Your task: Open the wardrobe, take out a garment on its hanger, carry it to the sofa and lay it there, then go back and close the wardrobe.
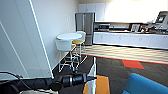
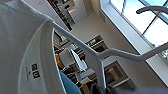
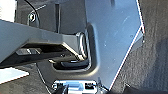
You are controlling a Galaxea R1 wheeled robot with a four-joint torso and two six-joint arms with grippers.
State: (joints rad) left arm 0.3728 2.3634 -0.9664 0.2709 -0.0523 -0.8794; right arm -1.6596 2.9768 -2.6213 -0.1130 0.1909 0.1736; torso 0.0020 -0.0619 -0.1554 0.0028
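Apparently level, the left gripper (image 1: 93, 78) grips the hanger (image 2: 100, 60) bearing the garment (image 2: 22, 50).

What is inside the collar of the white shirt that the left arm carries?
In the left wrist view, the white shirt has a printed label inside its collar, and the white hanger passes through the neck opening. The fabric does not cover the hanger's far shoulder.
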